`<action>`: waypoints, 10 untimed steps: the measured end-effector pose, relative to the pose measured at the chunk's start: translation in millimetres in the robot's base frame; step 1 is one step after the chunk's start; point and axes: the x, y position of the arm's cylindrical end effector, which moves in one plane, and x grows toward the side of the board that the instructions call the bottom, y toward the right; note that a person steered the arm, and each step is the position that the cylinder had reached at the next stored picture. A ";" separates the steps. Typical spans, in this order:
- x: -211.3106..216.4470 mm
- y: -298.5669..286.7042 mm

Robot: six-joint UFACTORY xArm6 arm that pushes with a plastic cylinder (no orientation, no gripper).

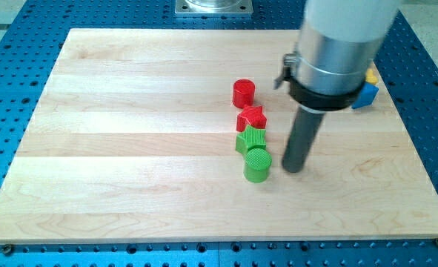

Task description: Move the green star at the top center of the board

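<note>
You have no pincer, only my tip (293, 169), resting just at 3 o'clock of the green cylinder (257, 165). The green star (250, 141) sits mid-counter (130, 133), under the red star (252, 118). You're still approaching; next, push the cylinder toward 9.

We count two red blocks, a cylinder (243, 93) and a star (252, 118), two green, a star (250, 140) and a cylinder (257, 165), plus one blue and one yellow block (365, 95).
</note>
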 end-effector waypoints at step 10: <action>-3.3 -207.8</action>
